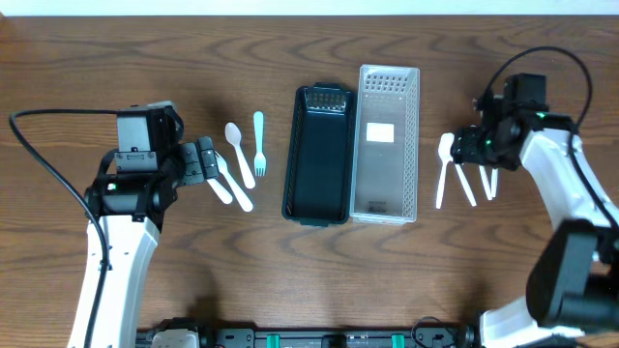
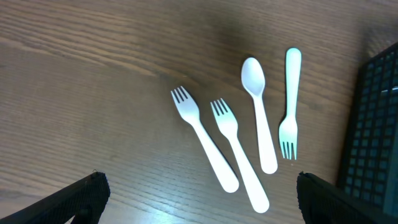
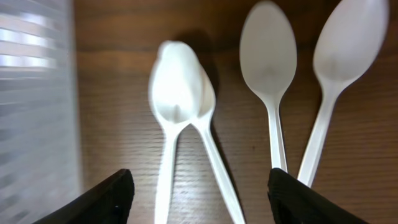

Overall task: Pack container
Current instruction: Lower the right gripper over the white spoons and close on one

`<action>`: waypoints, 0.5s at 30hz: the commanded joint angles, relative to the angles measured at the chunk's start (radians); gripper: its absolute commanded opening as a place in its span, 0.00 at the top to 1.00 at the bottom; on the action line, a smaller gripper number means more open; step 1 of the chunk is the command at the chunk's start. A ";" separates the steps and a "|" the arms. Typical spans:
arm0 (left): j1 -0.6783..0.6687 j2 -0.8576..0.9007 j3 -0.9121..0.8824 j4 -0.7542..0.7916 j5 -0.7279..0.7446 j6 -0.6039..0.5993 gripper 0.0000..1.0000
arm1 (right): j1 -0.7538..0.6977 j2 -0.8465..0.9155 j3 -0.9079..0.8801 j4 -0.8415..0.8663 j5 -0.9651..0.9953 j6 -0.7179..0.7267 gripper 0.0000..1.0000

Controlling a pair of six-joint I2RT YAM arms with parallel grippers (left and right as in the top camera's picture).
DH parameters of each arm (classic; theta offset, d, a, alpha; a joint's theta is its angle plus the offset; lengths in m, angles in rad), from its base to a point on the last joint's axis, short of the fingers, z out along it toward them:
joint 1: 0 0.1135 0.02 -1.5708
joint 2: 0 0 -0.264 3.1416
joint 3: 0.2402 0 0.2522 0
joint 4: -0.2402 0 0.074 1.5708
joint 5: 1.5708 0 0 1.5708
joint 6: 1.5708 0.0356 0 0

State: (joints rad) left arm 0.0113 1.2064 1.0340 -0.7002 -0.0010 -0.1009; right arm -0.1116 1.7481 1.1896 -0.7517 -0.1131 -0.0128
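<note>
A black container (image 1: pixel 319 155) and a clear perforated container (image 1: pixel 389 145) lie side by side mid-table. Left of them lie a white spoon (image 1: pixel 239 150), a teal fork (image 1: pixel 259 143) and two white forks (image 1: pixel 232 188). My left gripper (image 1: pixel 198 162) hovers open and empty over the fork handles; the left wrist view shows the forks (image 2: pixel 202 137), the spoon (image 2: pixel 260 112) and the teal fork (image 2: pixel 290 106) between its fingers (image 2: pixel 199 199). My right gripper (image 1: pixel 471 145) is open and empty above several white spoons (image 1: pixel 443 169). In the right wrist view two overlapping spoons (image 3: pixel 180 93) lie between its fingers (image 3: pixel 202 193).
In the left wrist view the black container's wall (image 2: pixel 373 124) is at the right edge. The clear container's side (image 3: pixel 37 93) fills the left of the right wrist view, and two more spoons (image 3: pixel 268 56) lie at the right there. The table is brown wood.
</note>
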 commanded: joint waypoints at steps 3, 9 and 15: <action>0.006 0.002 0.023 -0.003 -0.011 0.022 0.02 | 0.014 0.090 0.010 0.008 0.084 -0.014 0.34; 0.006 0.002 0.023 -0.003 -0.011 0.022 0.02 | 0.016 0.151 0.010 0.014 0.083 -0.015 0.49; 0.006 0.002 0.023 -0.003 -0.011 0.022 0.02 | 0.041 0.187 0.009 0.015 0.085 -0.015 0.57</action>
State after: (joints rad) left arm 0.0124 1.2064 1.0340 -0.7002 -0.0036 -0.0959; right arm -0.0990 1.9190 1.1896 -0.7387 -0.0399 -0.0208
